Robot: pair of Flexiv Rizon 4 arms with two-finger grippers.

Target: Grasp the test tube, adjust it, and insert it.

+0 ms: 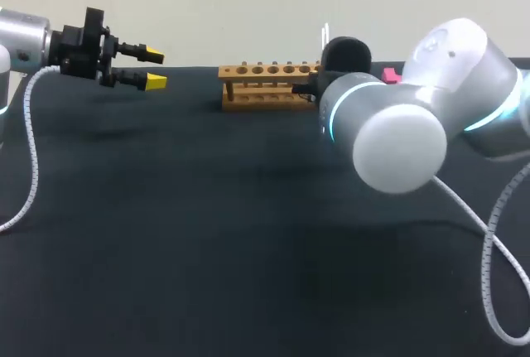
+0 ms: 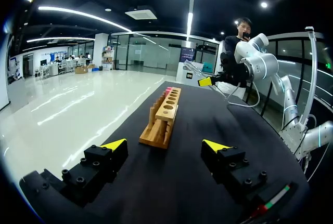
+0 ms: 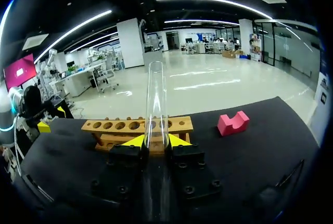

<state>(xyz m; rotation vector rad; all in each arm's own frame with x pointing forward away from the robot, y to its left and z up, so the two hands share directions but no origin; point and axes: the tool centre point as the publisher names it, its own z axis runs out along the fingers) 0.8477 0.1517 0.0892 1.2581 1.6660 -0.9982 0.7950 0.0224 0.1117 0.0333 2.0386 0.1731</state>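
The dark table (image 1: 207,233) takes up most of what I can see, and over its right side hangs the bulky right arm (image 1: 397,125), its pale rounded joints hiding much of its own wrist from above. The left arm (image 1: 25,38) comes in low at the far left corner. Its gripper, the left gripper (image 1: 155,69), is held level above the table, with the yellow-tipped fingers spread wide and nothing between them. Toward the far edge stands the wooden rack (image 1: 265,84), a long block with one row of round holes along its top, none of them filled as far as I can make out. The right gripper (image 3: 156,141) sits just beside the rack's right end, its two fingers clamped from either side on the test tube (image 3: 156,99). The clear glass tube sticks out past the fingertips, crosswise to the rack's row of holes. A small pink block (image 3: 232,123) lies on the table near the rack's right end, apart from it.
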